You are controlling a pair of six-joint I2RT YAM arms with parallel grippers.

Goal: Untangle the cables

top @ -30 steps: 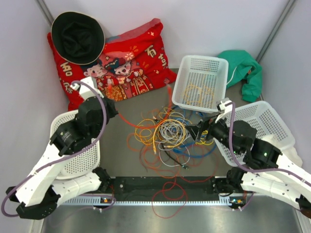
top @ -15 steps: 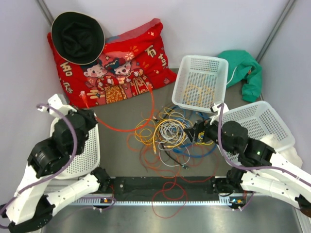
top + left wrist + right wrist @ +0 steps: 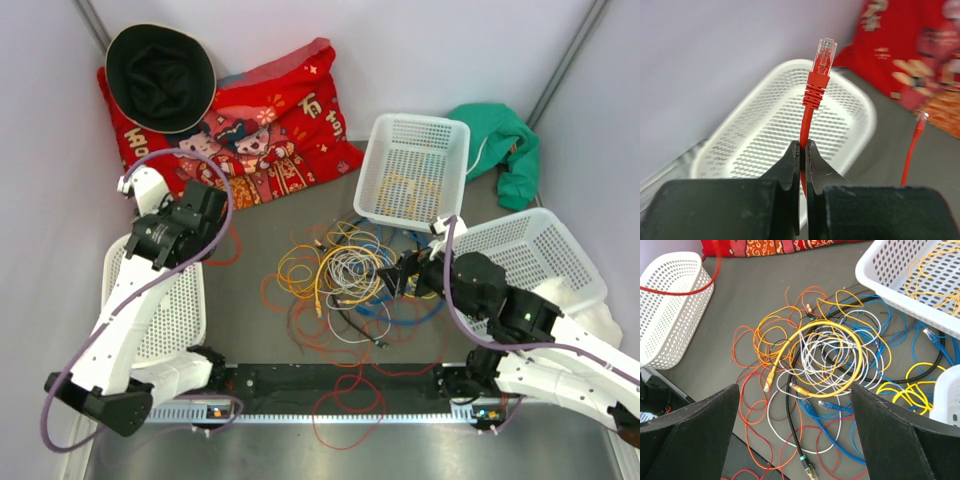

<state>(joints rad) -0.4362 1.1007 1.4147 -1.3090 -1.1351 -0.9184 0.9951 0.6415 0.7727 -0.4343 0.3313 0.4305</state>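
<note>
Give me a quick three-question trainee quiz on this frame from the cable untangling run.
1. True or false: the left gripper is shut on a thin red cable with a clear plug.
2. The right gripper by the tangled pile of coloured cables is: A open; B shut on a blue cable; C shut on nothing.
3. What colour are the thin cables lying in the white perforated plastic basket at the far middle?

Key: 1 true; 2 A; 3 yellow.
</note>
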